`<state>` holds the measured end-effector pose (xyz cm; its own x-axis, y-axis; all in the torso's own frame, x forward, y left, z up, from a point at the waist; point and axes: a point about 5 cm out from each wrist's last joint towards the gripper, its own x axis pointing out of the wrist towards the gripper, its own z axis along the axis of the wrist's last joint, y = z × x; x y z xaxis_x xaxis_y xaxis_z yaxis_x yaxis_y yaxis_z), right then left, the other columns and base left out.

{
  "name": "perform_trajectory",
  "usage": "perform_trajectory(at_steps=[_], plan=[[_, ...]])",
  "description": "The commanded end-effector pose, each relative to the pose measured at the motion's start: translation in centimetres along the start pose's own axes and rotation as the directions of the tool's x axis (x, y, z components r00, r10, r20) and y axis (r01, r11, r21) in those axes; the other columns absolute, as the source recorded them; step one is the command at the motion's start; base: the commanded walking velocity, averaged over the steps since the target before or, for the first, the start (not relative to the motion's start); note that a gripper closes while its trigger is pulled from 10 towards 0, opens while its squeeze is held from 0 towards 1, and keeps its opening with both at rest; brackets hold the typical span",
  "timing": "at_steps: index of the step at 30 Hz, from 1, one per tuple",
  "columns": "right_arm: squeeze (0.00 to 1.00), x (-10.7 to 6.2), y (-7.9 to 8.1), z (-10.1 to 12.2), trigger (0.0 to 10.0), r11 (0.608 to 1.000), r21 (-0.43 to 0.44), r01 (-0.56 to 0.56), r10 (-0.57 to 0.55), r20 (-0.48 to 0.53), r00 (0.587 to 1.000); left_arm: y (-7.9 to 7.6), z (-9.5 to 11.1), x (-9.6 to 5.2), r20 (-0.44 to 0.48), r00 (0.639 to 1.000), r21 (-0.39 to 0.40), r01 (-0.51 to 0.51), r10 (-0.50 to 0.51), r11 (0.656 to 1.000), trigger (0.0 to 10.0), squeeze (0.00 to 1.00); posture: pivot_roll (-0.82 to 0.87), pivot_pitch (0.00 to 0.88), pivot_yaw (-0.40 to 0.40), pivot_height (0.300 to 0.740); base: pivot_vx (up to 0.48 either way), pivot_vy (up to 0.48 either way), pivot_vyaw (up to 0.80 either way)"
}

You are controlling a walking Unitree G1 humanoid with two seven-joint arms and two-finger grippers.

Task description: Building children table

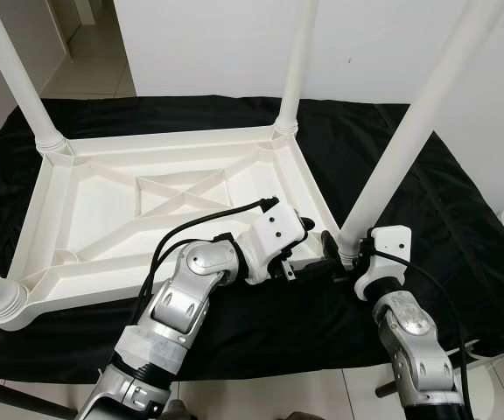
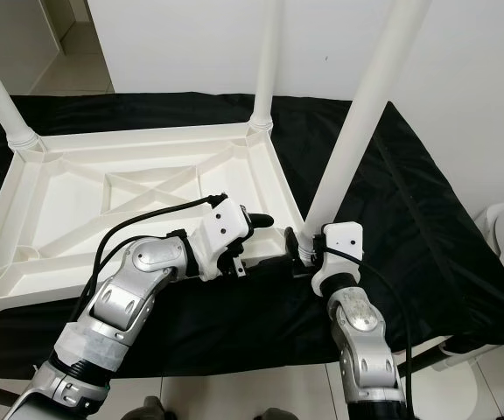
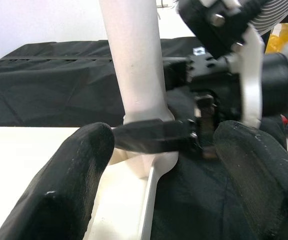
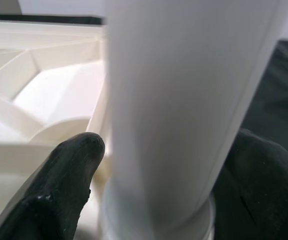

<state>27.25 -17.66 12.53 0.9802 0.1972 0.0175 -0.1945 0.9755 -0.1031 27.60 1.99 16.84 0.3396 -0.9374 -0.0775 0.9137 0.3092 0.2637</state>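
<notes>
Left eye view: the white plastic table (image 1: 160, 206) lies upside down on black cloth (image 1: 462, 219), its ribbed underside up and smooth round legs rising. At 4 o'clock, the right gripper (image 1: 344, 260) meets the near leg (image 1: 409, 131).

Left wrist view: the left gripper (image 3: 156, 165) gapes, holding nothing.

Right wrist view: its fingers (image 4: 66, 175) flank the leg's base.

White plastic table (image 1: 147, 206) upside down on black cloth, four legs (image 1: 409, 131) upright

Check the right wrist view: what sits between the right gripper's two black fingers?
The white table leg stands between the fingers, close against both pads. The head views show the right gripper at that leg's base, on the upturned tabletop's near corner.
</notes>
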Motion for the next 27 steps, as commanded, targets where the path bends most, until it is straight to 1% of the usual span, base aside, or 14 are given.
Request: perform_trajectory(at_steps=[1, 2, 7, 8, 9, 10, 11, 12, 13, 19, 23, 24, 25, 27], plan=[[0.00, 1.3, -0.2, -0.1, 10.0, 0.990, -0.054, -0.128, 0.128, -0.009, 0.992, 0.5, 0.0, 0.2, -0.001, 0.997, 0.004, -0.076, 0.076, 0.997, 10.0, 0.00, -0.03, 0.000, -0.009, 0.740, 0.000, 0.000, 0.00], [0.00, 1.3, -0.2, -0.1, 10.0, 0.990, -0.054, -0.128, 0.128, -0.009, 0.992, 0.5, 0.0, 0.2, -0.001, 0.997, 0.004, -0.076, 0.076, 0.997, 10.0, 0.00, -0.03, 0.000, -0.009, 0.740, 0.000, 0.000, 0.00], [0.00, 2.1, -0.1, 0.0, 10.0, 0.975, -0.094, -0.202, 0.200, -0.024, 0.979, 0.7, 0.1, 0.2, -0.001, 0.997, 0.009, -0.082, 0.082, 0.997, 10.0, 0.00, -0.02, 0.000, -0.008, 0.740, 0.000, 0.000, 0.00], [0.00, 2.5, -0.1, -0.1, 8.8, 0.967, -0.103, -0.231, 0.229, -0.033, 0.973, 0.8, 0.1, 0.1, 0.000, 0.996, 0.011, -0.085, 0.085, 0.996, 10.0, 0.00, -0.01, 0.000, -0.009, 0.740, 0.000, 0.000, 0.00], [0.00, 2.5, -0.1, -0.1, 8.8, 0.967, -0.103, -0.231, 0.229, -0.033, 0.973, 0.8, 0.1, 0.1, 0.000, 0.996, 0.011, -0.085, 0.085, 0.996, 10.0, 0.00, -0.01, 0.000, -0.009, 0.740, 0.000, 0.000, 0.00], [0.00, 2.8, -0.1, -0.1, 3.4, 0.960, -0.110, -0.256, 0.254, -0.040, 0.966, 0.9, 0.2, 0.1, 0.000, 0.996, 0.014, -0.087, 0.087, 0.996, 10.0, 0.00, -0.01, 0.000, -0.010, 0.740, 0.000, 0.000, 0.00], [0.00, 2.9, -0.1, -0.1, 0.3, 0.955, -0.112, -0.275, 0.272, -0.046, 0.961, 0.9, 0.2, 0.1, 0.000, 0.996, 0.015, -0.089, 0.089, 0.996, 10.0, 0.00, -0.01, 0.000, -0.010, 0.740, 0.000, 0.000, 0.00], [0.00, 2.9, -0.1, -0.1, 0.3, 0.955, -0.112, -0.275, 0.272, -0.046, 0.961, 0.9, 0.2, 0.1, 0.000, 0.996, 0.015, -0.089, 0.089, 0.996, 10.0, 0.00, -0.01, 0.000, -0.010, 0.740, 0.000, 0.000, 0.00], [0.00, 2.9, -0.1, -0.3, 0.0, 0.948, -0.108, -0.300, 0.296, -0.055, 0.954, 1.0, 0.2, 0.1, 0.001, 0.996, 0.017, -0.091, 0.091, 0.996, 10.0, 0.00, -0.01, 0.000, -0.011, 0.740, 0.000, 0.000, 0.00], [0.00, 2.5, 0.1, -0.7, 0.0, 0.941, -0.081, -0.328, 0.323, -0.064, 0.944, 0.9, 0.2, 0.0, 0.000, 0.996, 0.018, -0.092, 0.092, 0.996, 10.0, 0.00, -0.01, 0.000, -0.007, 0.740, 0.000, 0.000, 0.00], [0.00, 2.3, 0.1, -1.1, 0.0, 0.945, -0.067, -0.321, 0.317, -0.063, 0.946, 0.8, 0.3, 0.1, 0.001, 0.996, 0.016, -0.087, 0.087, 0.996, 10.0, 0.00, -0.02, 0.000, -0.003, 0.740, 0.000, 0.000, 0.00], [0.00, 2.3, 0.0, -1.1, 4.2, 0.950, -0.071, -0.305, 0.301, -0.061, 0.952, 0.8, 0.3, 0.1, 0.002, 0.996, 0.016, -0.085, 0.085, 0.996, 10.0, 0.00, -0.02, 0.000, -0.003, 0.740, 0.000, 0.000, 0.00], [0.00, 2.3, -0.2, -1.1, 10.0, 0.958, -0.064, -0.280, 0.276, -0.059, 0.959, 0.8, 0.3, 0.2, 0.003, 0.997, 0.015, -0.083, 0.083, 0.996, 10.0, 0.00, -0.02, 0.000, -0.003, 0.740, 0.000, 0.000, 0.00], [0.00, 2.3, -0.2, -1.1, 10.0, 0.963, -0.058, -0.263, 0.259, -0.058, 0.964, 0.8, 0.3, 0.2, 0.003, 0.997, 0.015, -0.082, 0.082, 0.996, 10.0, 0.00, -0.02, 0.000, -0.003, 0.740, 0.000, 0.000, 0.00]])
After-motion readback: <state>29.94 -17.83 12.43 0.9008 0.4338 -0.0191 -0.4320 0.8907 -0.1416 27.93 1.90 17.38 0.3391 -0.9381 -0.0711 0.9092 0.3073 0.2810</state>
